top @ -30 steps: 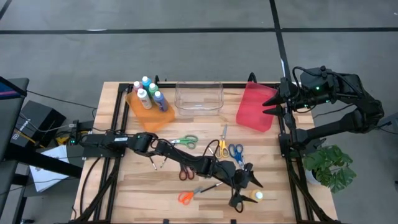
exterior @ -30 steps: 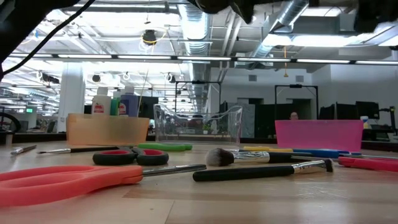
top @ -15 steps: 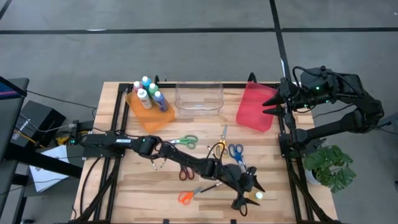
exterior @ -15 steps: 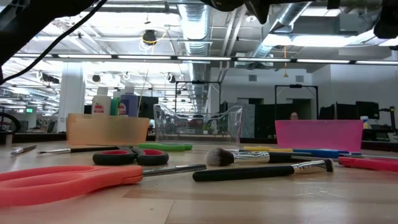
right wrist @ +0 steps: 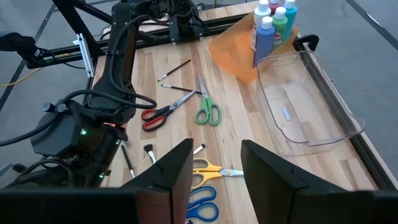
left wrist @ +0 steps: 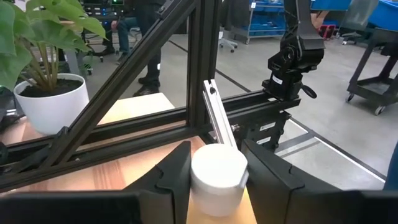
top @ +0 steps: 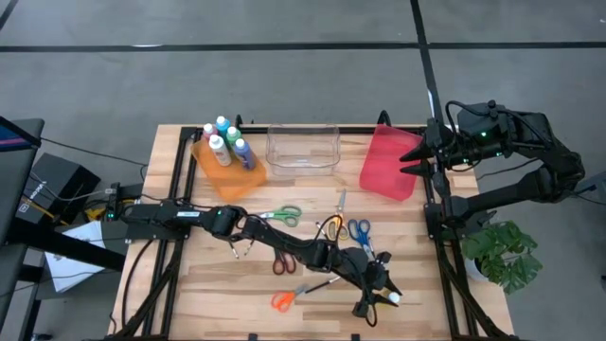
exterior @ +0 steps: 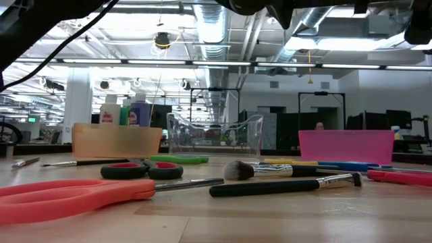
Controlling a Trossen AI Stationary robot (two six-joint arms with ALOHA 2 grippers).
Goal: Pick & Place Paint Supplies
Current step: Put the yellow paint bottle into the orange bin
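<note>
Down at the bench's (top: 189, 294) near right corner, the left end effector (top: 386, 296) pinches a white paint bottle (left wrist: 217, 176), while the right end effector (top: 409, 159) hangs part-open over the red bin (top: 388, 163).

Industrial lab: exposed ceiling ducts (exterior: 223, 27), concrete floor (top: 284, 85).

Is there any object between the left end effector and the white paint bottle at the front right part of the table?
No, nothing visible stands between them. In the left wrist view the white paint bottle sits directly between the two fingers of the left end effector, with its cap in the gap. The high view shows the same arm reaching down to it.
</note>
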